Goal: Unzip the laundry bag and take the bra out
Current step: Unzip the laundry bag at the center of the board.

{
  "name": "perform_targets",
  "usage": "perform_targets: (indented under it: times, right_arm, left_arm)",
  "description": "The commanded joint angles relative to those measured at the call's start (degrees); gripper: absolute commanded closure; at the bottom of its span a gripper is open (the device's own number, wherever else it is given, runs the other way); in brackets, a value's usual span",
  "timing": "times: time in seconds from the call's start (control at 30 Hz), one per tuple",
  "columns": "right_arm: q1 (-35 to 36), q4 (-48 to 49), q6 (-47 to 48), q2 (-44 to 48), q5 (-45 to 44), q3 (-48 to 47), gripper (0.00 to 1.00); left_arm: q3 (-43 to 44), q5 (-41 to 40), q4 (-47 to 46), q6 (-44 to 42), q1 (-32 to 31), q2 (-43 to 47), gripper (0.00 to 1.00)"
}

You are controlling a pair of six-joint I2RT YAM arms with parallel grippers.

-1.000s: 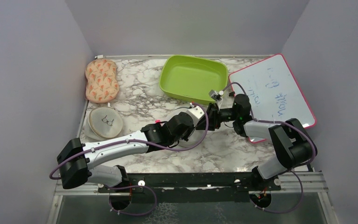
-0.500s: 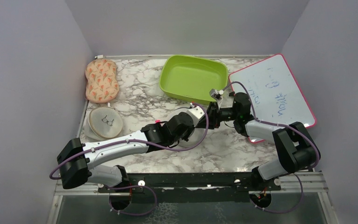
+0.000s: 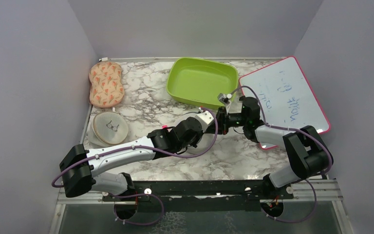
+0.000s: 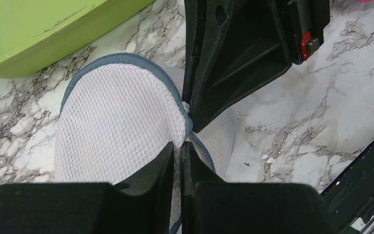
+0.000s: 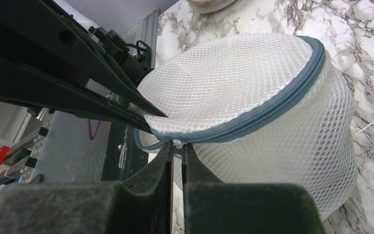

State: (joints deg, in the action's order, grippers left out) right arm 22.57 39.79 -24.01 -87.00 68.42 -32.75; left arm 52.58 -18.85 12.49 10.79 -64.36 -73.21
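- Top view: the blue scrawl on the whiteboard [image 3: 285, 95] was unreadable. Only here, a beige case [image 3: 110, 127] showed a black bra icon. The left claw [image 3: 208, 120] and right claw [image 3: 222, 122] met at mid-table.
- Left wrist: the left claw was clenched on the mesh of the white bag [image 4: 121, 122], which was held up over the marble near the green tub [image 4: 39, 39].
- Right wrist: the right claw was pinched shut on the bag's grey zip rim [image 5: 272, 108]. Only here, the bag's domed side showed.

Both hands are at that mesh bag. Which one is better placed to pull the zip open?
Probably the right hand: it is shut on the zip pull of the laundry bag. The left hand only pinches mesh, steadying it.
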Motion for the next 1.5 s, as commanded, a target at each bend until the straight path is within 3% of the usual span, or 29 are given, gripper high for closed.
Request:
perform_targets:
  times: [0.0,0.2,0.5,0.63,0.77,0.93,1.1,1.23,1.37,1.47]
  right_arm:
    - [0.5,-8.0,2.9,1.9,-5.0,-2.4,0.99]
    - [0.5,-27.9,11.8,7.1,-15.7,-5.6,0.99]
    - [0.4,-40.5,8.3,6.7,-11.2,-8.4,0.99]
    - [0.4,-45.3,8.9,8.6,-14.9,-10.9,0.99]
    - [0.0,-46.7,10.9,7.4,-18.6,-13.2,0.99]
    - [-4.3,-42.4,6.6,2.9,-5.6,-13.9,0.99]
    - [-4.6,-36.3,-1.5,0.6,-2.1,-14.0,0.99]
    - [-4.7,-39.7,-1.0,-4.1,-4.0,-19.4,0.99]
    - [-4.7,-46.3,2.4,-5.5,-4.7,-23.2,0.99]
    - [-4.6,-47.9,2.8,-2.9,-3.3,-21.2,0.99]
  left_arm:
    - [0.4,1.2,-1.2,0.0,-0.1,0.3,1.0]
    - [0.8,0.7,-0.1,-4.2,-0.1,1.0,1.0]
    - [1.0,-1.9,0.6,-9.7,-0.1,1.3,1.0]
    - [-0.9,0.2,-0.7,-11.2,-0.1,2.7,1.0]
    - [-4.3,2.2,-2.3,-14.5,-0.1,5.0,1.0]
    - [-7.6,2.7,-4.1,-19.3,-0.1,8.4,1.0]
    - [-8.9,7.9,-4.6,-20.4,-0.1,9.4,1.0]
    - [-9.1,10.5,-4.5,-19.0,-0.1,8.8,1.0]
    - [-7.9,5.1,-2.6,-14.6,-0.2,7.9,1.0]
    - [-5.6,-0.5,-0.5,-9.0,-0.2,6.2,0.88]
